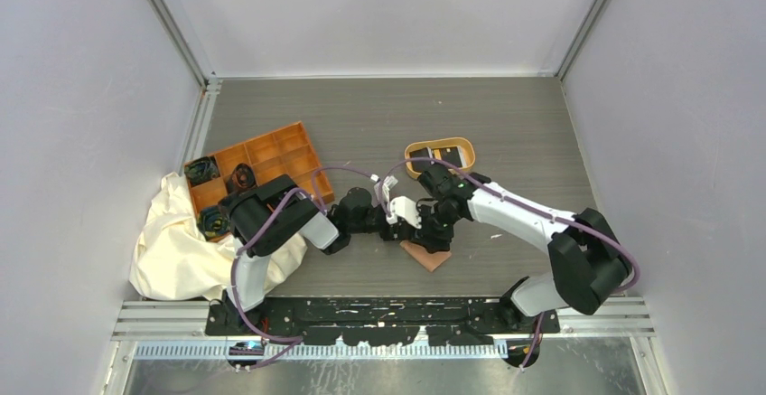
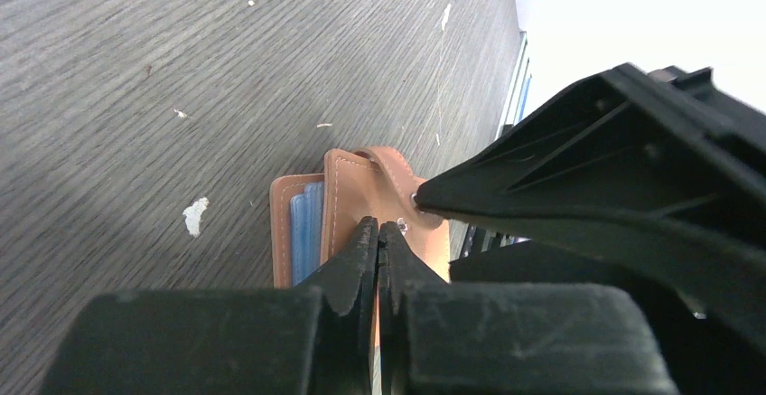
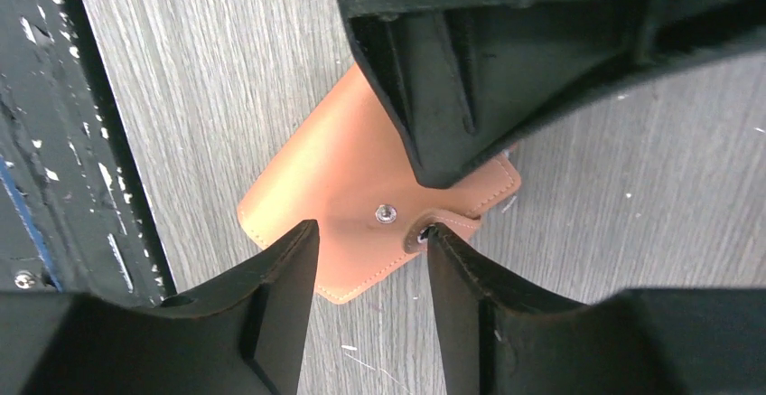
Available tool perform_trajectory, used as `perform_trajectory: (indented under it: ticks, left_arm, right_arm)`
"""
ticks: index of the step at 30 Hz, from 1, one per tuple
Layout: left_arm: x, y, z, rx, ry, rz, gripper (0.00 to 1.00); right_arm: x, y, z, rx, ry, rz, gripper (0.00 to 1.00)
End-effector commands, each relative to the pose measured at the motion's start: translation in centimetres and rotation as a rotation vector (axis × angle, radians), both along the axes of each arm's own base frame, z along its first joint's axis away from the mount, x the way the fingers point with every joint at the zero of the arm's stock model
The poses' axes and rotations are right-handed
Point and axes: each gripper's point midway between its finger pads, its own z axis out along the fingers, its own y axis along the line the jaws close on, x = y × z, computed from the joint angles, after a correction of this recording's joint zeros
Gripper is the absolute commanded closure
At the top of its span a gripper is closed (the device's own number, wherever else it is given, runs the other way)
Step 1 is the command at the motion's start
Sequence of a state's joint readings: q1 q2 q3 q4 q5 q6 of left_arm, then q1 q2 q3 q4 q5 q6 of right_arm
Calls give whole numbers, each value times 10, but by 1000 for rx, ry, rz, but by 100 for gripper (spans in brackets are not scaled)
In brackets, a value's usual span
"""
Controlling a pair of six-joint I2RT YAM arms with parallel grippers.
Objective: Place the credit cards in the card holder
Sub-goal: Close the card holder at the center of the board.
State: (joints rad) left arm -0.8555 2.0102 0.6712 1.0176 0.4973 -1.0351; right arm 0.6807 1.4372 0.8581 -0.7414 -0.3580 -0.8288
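The card holder [image 3: 343, 187] lies flat on the table [image 1: 506, 133], directly under both grippers. In the right wrist view its long axis runs on a diagonal, from low near the left-hand finger up toward the far right. From above it looks like a diamond with one corner pointing to the near edge.

The right gripper [image 3: 370, 241] hangs over the holder's near part with its fingers [image 3: 461, 286] apart, one on each side of the metal snap stud [image 3: 386, 212]. The little snap tab [image 3: 434, 228] lies at the tip of the right-hand finger and seems to touch it. Nothing is held between these fingers.

The left gripper [image 2: 378, 232] has its fingers together, with only a thin line between them. Their tips rest on the holder's cover just beside the stud. I cannot tell whether a layer of leather is pinched between them. To the left of these tips, the bluish inside pockets [image 2: 305, 223] show along the holder's edge.

Just beyond the right gripper, on the far side, stands an oval tan-rimmed tray [image 1: 408, 155] with the credit cards [image 1: 445, 154] in it; they are black with a white patch. Well behind the left gripper, past that arm's elbow, is an orange compartment tray [image 1: 282, 149]. Three of its compartments hold dark objects [image 1: 201, 170] that are too small to identify. This tray lies partly on a cream cloth [image 1: 181, 250].
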Motion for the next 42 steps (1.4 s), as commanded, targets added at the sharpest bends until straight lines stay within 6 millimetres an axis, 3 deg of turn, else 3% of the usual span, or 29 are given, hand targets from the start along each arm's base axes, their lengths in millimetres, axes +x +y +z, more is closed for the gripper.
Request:
perform_trajectory:
  ticks: [1,7,11,14,20,26,29,34,37,42]
  left_arm:
    - [7,-6,15,-30,-69,2,100]
    - [6,-2,45,-59,-167,-8,100]
    - [2,9,67,-67,-287,-13,100]
    - [-3,25,71,-30,-381,-15,100]
    - [-18,50,87,54,-733,-22,89]
    - [-45,52,101,-18,-1109,-156,74]
    - [-57,49,97,-62,-1262,-218,70]
    - [-74,34,69,-70,-1466,-329,69]
    - [-70,27,50,-39,-1465,-349,68]
    - [-67,24,42,-14,-1453,-347,66]
  right_arm:
    - [7,11,38,142,-3,-63,45]
    - [8,3,44,183,34,-101,44]
    - [26,0,41,173,46,-211,47]
    - [36,-3,46,202,99,-306,49]
    - [46,-12,48,232,252,-448,54]
    - [44,-14,39,184,355,-466,54]
    - [48,-16,34,153,377,-489,54]
    - [49,-18,30,134,388,-503,58]
    - [52,-19,27,120,389,-515,63]
    - [54,-20,25,114,390,-521,69]
